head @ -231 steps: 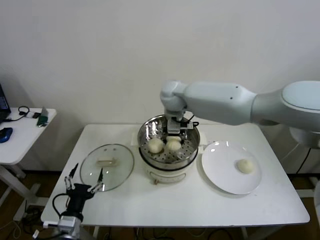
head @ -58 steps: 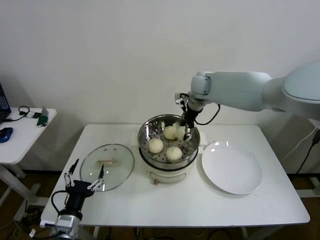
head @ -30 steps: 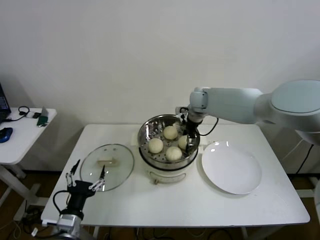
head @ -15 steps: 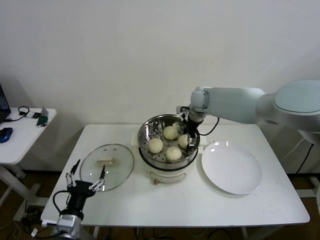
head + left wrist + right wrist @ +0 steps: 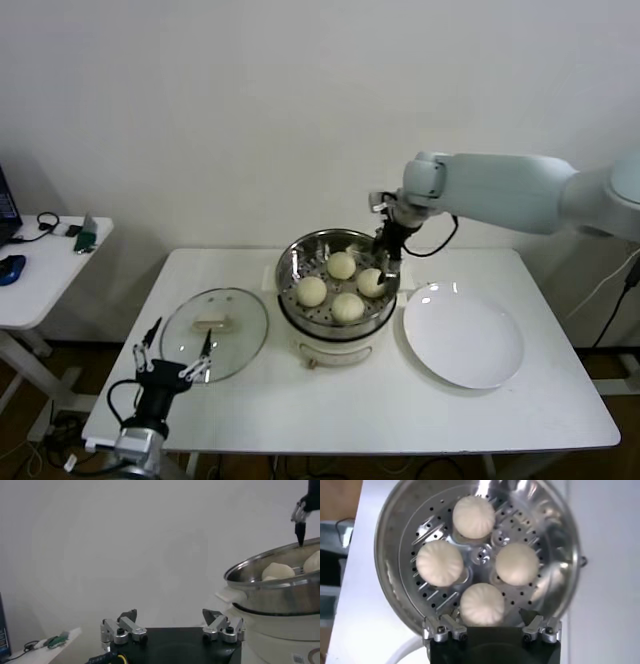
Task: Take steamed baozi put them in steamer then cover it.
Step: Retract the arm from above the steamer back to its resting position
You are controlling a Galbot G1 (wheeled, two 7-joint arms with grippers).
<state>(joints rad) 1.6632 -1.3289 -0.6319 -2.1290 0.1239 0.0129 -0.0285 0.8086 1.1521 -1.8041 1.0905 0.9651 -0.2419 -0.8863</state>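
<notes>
Lifting clear, I keep the right pincer (image 5: 386, 250) spread and empty; four baozi (image 5: 482, 604) sit directly below it inside the steamer (image 5: 290, 268). Left pincer (image 5: 170, 362), spread, waits just short of the cover (image 5: 213, 333) on the bench (image 5: 400, 410).

The steamer (image 5: 338, 290) sits on the table (image 5: 350, 410), a little behind its centre. Inside it lie four steamed baozi (image 5: 346, 306), at about 12, 3, 6 and 9 o'clock around the basket's middle. The cover (image 5: 214, 333) lies flat on the table at the steamer's 8 o'clock, just beside it. A plate (image 5: 463, 335) lies at the steamer's 4 o'clock, close by. At the table's 9 o'clock, well apart, stands a side table (image 5: 40, 265).
</notes>
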